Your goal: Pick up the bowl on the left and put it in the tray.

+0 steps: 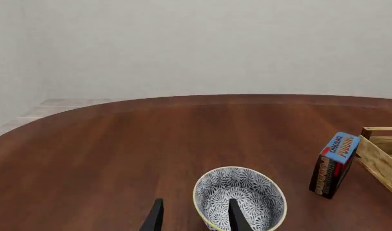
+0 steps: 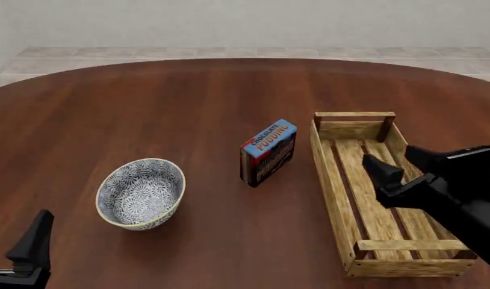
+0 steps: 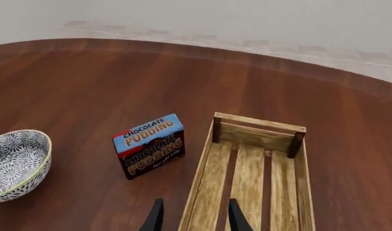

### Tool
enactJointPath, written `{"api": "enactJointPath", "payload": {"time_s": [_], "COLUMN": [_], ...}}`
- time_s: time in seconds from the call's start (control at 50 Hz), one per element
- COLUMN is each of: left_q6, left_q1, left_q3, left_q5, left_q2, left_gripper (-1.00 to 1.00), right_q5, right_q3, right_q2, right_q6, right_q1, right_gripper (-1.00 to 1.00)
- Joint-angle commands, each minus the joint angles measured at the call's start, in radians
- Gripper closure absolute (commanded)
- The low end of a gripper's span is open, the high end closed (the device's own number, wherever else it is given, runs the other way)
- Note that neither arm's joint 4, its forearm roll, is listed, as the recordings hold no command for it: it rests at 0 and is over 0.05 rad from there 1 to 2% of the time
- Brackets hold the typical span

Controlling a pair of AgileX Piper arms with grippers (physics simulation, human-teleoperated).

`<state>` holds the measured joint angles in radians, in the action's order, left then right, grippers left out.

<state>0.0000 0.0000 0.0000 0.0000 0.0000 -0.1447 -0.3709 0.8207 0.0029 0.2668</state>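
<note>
- Working from the left side, I have the left gripper [image 1: 194,217] low near the round deep ceramic bowl, white with a dense blue-grey floral pattern and pale yellowish rim [image 2: 141,193]; its jaws stand apart and hold nothing.
- In the left wrist view one finger lies over the bowl's near rim, but I judge this arm is idle, staying where it is.
- That bowl sits upright on the dark round wooden table [image 2: 189,96], well apart from the long light-wood slatted tray [image 2: 329,165].
- An upright blue chocolate pudding box [image 2: 268,152] stands between them, so I judge the carry must clear it.
- My right gripper [image 3: 194,217] hovers over the tray, jaws parted and empty, heading left towards the box and bowl.
</note>
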Motion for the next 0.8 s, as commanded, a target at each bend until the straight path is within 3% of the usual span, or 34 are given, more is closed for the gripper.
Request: {"api": "enactJointPath", "payload": {"time_s": [0.02,0.64,0.8], "left_q6": [0.0,0.0,0.0], "left_q1": [0.0,0.0,0.0], "left_q3": [0.0,0.0,0.0], "left_q5": [0.0,0.0,0.0], "left_q2": [0.0,0.0,0.0], "left_gripper": [-1.0,-1.0,-1.0], "right_q5": [-0.013,0.061,0.11], "right_q3": [-0.093,-0.298,-0.384], "right_q2": [0.206,0.448,0.558], "right_q6": [0.025,0.007,0.068], "right_q1": [0.103,0.268,0.38], "right_gripper": [-1.0,-1.0,-1.0]}}
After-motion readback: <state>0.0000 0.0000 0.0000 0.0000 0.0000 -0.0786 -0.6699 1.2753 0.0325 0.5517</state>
